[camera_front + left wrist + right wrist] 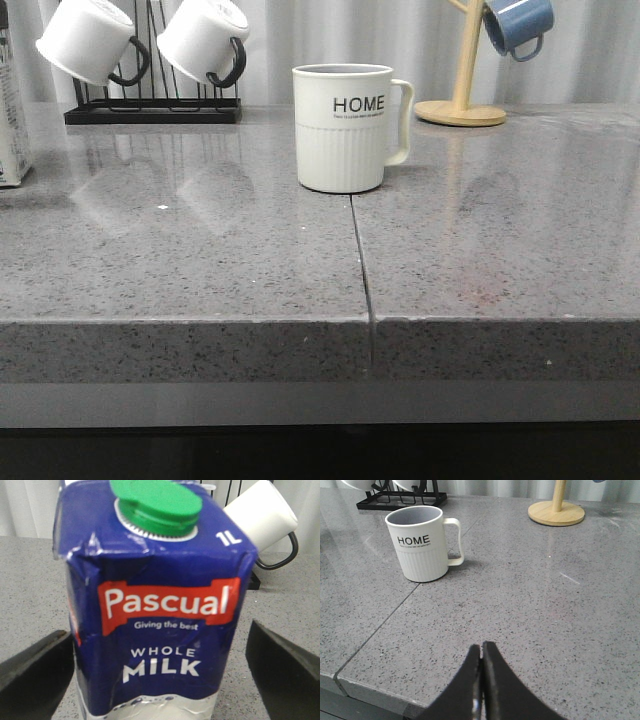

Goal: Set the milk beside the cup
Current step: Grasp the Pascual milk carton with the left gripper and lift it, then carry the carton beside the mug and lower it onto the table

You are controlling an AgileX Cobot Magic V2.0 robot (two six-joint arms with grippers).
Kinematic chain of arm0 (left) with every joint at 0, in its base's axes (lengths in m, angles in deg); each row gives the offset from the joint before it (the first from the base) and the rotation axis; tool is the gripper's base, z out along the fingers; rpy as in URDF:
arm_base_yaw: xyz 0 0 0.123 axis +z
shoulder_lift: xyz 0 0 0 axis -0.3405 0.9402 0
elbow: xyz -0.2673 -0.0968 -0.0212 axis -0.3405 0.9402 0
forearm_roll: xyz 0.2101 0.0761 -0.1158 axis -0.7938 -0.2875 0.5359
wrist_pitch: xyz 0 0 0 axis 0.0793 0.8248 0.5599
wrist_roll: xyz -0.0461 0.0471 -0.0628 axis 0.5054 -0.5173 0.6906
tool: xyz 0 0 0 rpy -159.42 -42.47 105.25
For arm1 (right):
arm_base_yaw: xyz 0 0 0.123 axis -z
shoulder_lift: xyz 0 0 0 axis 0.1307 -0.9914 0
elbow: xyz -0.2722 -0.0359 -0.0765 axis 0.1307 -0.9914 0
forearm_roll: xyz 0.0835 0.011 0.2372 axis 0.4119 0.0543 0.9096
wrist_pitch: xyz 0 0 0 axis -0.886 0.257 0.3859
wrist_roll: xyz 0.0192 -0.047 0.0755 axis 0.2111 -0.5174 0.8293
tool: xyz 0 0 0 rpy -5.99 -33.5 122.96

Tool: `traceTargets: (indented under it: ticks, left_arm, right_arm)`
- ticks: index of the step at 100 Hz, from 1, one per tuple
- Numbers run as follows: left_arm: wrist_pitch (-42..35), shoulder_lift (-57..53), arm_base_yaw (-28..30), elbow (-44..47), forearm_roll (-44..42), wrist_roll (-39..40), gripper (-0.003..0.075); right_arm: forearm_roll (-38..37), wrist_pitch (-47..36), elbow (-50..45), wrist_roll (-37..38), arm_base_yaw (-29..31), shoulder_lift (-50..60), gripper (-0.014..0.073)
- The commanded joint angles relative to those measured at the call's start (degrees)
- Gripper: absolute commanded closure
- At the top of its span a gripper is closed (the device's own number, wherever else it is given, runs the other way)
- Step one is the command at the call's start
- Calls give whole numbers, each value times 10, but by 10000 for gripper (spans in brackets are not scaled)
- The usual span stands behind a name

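Note:
The milk (pixel 160 615) is a white carton with a dark blue top, a green cap and "WHOLE MILK" lettering. It stands upright at the far left edge of the front view (pixel 12 120). My left gripper (pixel 160 680) is open around it. Its fingers (pixel 35 670) flank the carton, with grey counter showing on each side. The cup (pixel 345 128), a cream "HOME" mug with a ribbed lower half, stands mid-counter with its handle to the right. It also shows in the right wrist view (pixel 420 545). My right gripper (pixel 481 650) is shut and empty, well above the counter near its front edge. Neither gripper shows in the front view.
A black rack (pixel 150 110) with two white black-handled mugs (pixel 90 40) stands at the back left. A wooden stand (pixel 462 100) holds a blue mug (pixel 518 25) at the back right. A seam (pixel 362 260) runs through the grey counter in front of the cup.

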Motion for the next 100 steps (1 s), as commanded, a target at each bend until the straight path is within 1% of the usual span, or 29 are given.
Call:
traceTargets:
  ticks: [1,11,18,25,35,44,49,62,80,100]
  left_arm:
    - [-51,-4,0,-20,2,5,50]
    - [-51,1,0,-20,2,5,63]
    - [-51,1,0,-20,2,5,110]
    - [-51,1,0,-20,2,5,184]
    - [-52,1,0,-20,2,5,310]
    - [-53,-1,0,-20,2,5,381]
    - [-53,-5,-3,-20,2,5,395]
    - [-53,-34,-28,-20,2,5,395]
    - [-55,-61,-88,-22,2,5,395]
    - [-53,-49,-162,-42,2,5,395]
  right_arm:
    - [-2,-42,14,-4,0,-2,610]
    - [-2,-42,14,-4,0,-2,610]
    - [-2,-42,14,-4,0,-2,610]
    - [-2,-42,14,-4,0,-2,610]
    - [-2,-42,14,-4,0,-2,610]
    - [-2,-42,14,-4,0,-2,610]
    - [-2,-42,14,-4,0,-2,610]
    - [-2,-42,14,-4,0,-2,610]
    - [-2,-42,14,-4,0,-2,610]
    - [-2,-42,14,-4,0,-2,610]
